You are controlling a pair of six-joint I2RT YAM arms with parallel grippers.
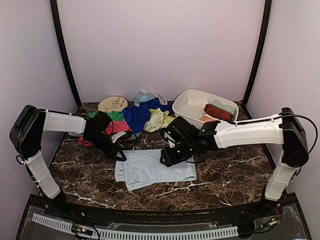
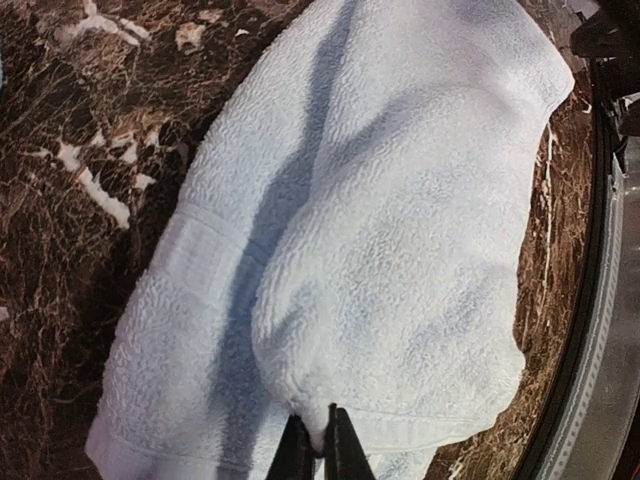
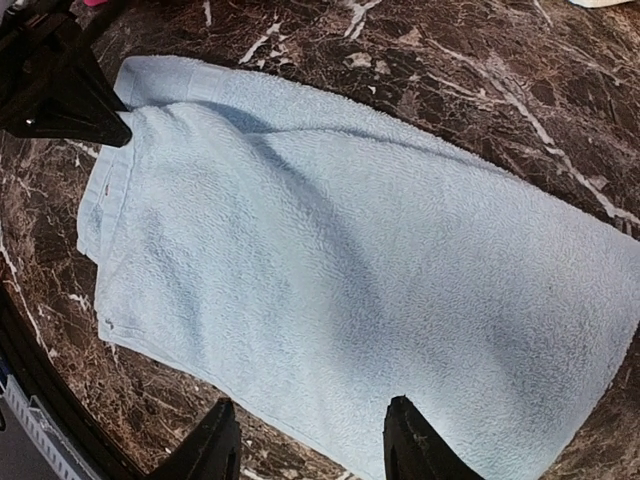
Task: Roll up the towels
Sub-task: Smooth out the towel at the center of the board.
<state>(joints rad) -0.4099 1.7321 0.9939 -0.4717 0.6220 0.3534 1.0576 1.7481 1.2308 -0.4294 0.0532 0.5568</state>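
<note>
Lying towel (image 1: 155, 169): flat on the dark table (image 1: 225, 175), between both arms.
Left gripper (image 2: 318, 425): fingers pressed together, pinching the towel's edge.
Right gripper (image 3: 310, 405): fingers spread wide over the towel.

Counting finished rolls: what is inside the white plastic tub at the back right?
The white plastic tub holds a cream rolled towel, a rust-brown roll, a pale green one and an orange piece. Anything beneath them is hidden.
</note>
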